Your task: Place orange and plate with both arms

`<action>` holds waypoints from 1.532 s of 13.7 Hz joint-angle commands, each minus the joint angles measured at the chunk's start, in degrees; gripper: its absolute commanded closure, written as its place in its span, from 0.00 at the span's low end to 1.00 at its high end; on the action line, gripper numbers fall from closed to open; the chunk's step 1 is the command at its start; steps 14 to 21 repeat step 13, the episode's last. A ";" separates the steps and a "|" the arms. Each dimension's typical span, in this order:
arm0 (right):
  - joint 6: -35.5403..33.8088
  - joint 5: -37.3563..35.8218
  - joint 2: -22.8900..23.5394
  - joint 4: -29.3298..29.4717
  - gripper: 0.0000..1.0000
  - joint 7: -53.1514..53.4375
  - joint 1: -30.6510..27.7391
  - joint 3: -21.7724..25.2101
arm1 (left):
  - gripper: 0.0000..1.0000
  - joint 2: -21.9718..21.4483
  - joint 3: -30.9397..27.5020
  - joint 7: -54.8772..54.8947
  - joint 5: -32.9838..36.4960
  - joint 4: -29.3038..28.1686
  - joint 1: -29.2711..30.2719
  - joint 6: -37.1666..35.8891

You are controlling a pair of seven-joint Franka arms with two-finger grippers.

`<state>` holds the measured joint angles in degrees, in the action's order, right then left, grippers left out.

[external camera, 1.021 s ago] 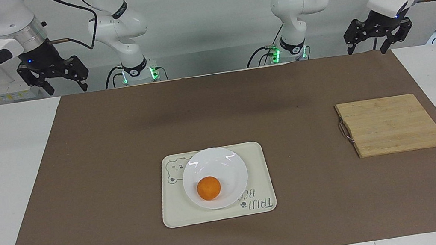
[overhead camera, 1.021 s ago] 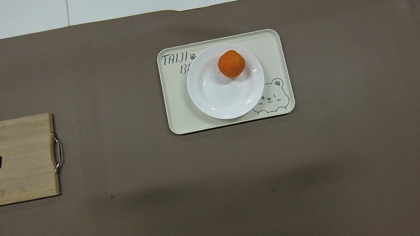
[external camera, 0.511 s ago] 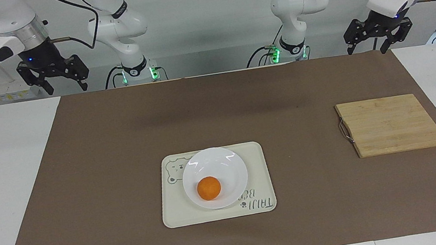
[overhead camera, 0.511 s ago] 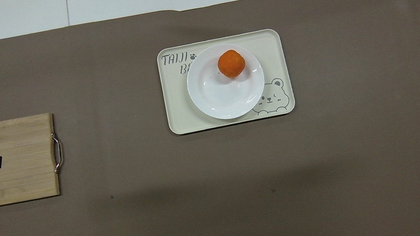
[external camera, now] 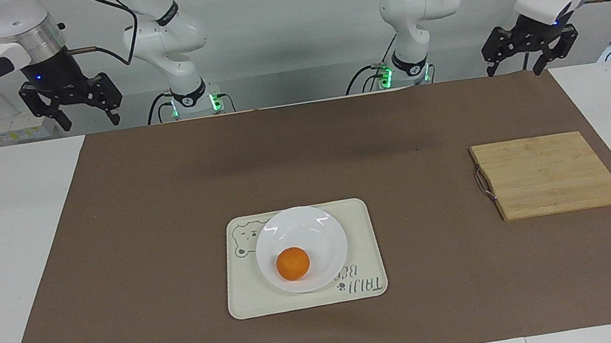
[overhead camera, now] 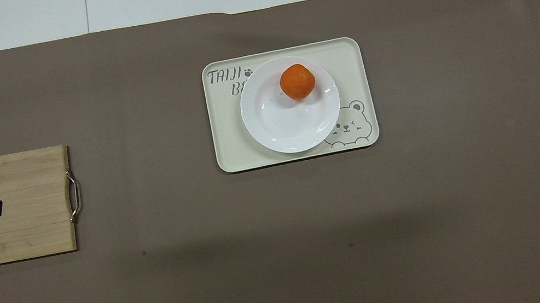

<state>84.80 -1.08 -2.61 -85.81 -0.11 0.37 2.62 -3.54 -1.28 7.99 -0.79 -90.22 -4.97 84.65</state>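
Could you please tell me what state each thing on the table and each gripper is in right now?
orange: resting on the plate
plate: on the tray
tray: flat on the mat
wooden board: flat, bare
left gripper: open, raised, holding nothing
right gripper: open, raised, holding nothing

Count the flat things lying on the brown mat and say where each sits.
2. The cream tray lies mid-mat, carrying the plate with the orange. The wooden board lies toward the left arm's end, somewhat nearer the robots. Nothing looks hidden.

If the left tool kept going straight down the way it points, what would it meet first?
Probably the wooden board: from overhead the left tool covers its outer end. Its height leaves the exact landing spot uncertain.
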 commanded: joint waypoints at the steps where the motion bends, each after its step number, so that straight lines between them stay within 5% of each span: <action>1: 0.98 -0.68 -0.64 -0.67 0.00 -0.07 -0.29 -0.51 | 0.00 0.12 -0.04 -0.52 0.18 0.83 0.13 -0.71; 21: 0.63 1.08 -0.82 -1.03 0.00 -0.07 -0.37 -0.42 | 0.00 -0.15 0.40 -1.75 -0.79 0.66 -0.83 -0.71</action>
